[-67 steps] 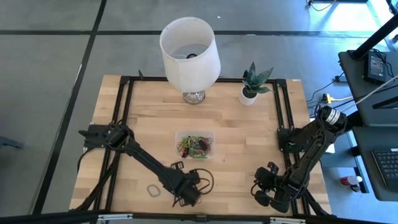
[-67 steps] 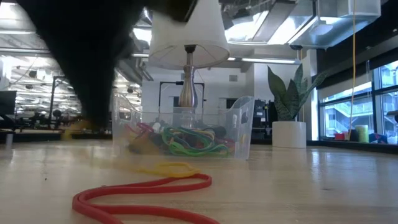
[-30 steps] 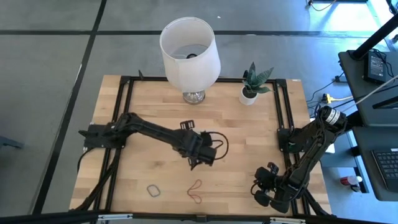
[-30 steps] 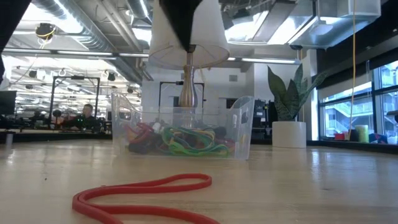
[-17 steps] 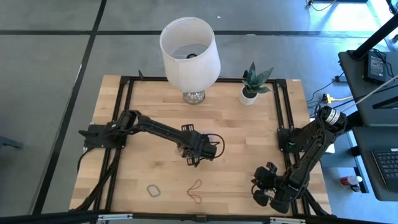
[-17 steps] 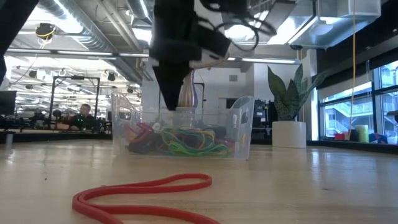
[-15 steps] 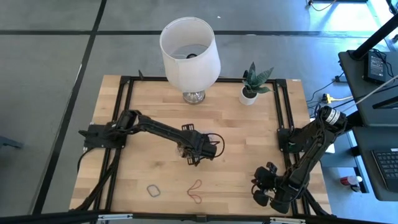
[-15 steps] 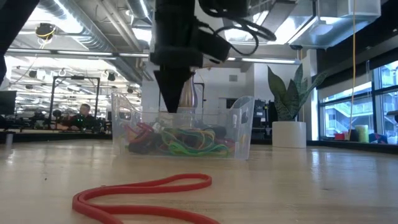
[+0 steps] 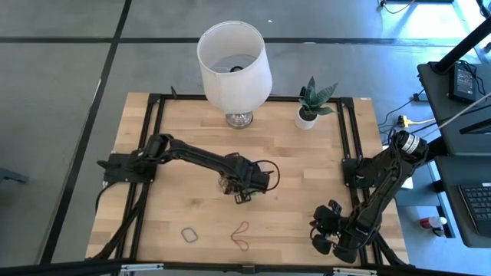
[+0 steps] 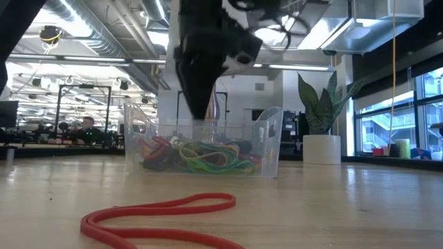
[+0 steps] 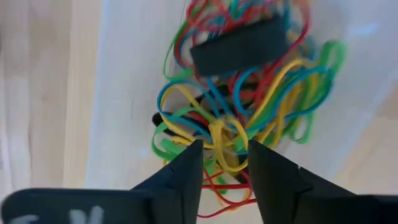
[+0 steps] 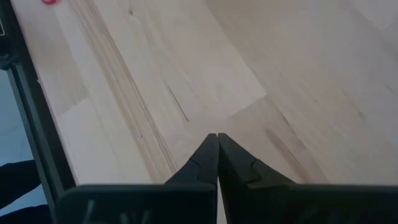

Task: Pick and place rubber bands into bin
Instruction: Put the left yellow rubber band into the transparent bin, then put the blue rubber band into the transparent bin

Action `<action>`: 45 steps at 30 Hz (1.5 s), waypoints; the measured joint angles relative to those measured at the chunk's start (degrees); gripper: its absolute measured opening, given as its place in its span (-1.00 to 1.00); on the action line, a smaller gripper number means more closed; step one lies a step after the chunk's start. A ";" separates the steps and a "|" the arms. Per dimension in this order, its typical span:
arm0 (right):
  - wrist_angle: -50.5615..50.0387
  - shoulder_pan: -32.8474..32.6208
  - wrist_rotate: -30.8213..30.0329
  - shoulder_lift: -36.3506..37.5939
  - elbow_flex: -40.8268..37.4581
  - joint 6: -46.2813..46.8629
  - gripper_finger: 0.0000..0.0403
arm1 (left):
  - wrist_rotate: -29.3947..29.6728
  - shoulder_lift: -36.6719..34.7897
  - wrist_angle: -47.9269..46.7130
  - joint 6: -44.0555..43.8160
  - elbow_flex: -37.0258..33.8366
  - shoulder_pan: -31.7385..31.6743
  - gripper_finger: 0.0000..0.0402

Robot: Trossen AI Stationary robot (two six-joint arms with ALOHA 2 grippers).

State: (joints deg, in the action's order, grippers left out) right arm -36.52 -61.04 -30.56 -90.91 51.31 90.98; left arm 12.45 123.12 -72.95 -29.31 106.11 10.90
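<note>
left gripper [image 11: 221,152] hanging over bin [image 10: 271,142], jaws parted above rubber bands [image 11: 249,118]. right gripper [image 12: 217,138] waiting at worktop [image 9: 307,153] corner, jaws closed, holding nothing.

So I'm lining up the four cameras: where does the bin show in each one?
High view: bin mid-table, mostly hidden under the left tool.
Low view: clear bin centre, on the tabletop.
Left wrist view: bin mid-frame, tabletop at both sides.
Right wrist view: not in it.
Shared landmark: the rubber bands heaped inside it.

bin [image 9: 230,182] under left arm | lamp [image 9: 234,61], plant [image 9: 311,103] behind | front: two loose bands [image 9: 241,234]
</note>
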 joint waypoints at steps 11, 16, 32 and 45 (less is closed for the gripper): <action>1.35 0.26 0.10 0.00 0.00 0.02 -0.98 | 3.05 -4.54 -0.29 -0.97 7.68 3.45 -0.38; 2.36 0.28 0.10 0.00 0.00 0.03 -0.98 | 4.04 -7.40 0.05 -4.14 7.77 7.40 -0.57; -11.58 2.21 1.10 0.00 9.70 3.01 -0.99 | 4.33 -12.87 15.96 6.41 -2.29 15.75 -0.99; -12.63 7.64 6.95 -6.87 17.08 4.89 -1.00 | 4.10 -42.00 41.90 0.23 -42.51 18.78 -0.99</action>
State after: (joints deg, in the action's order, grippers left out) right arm -49.16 -53.39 -23.60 -97.78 68.39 95.87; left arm 16.55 81.11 -31.05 -29.08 63.60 29.68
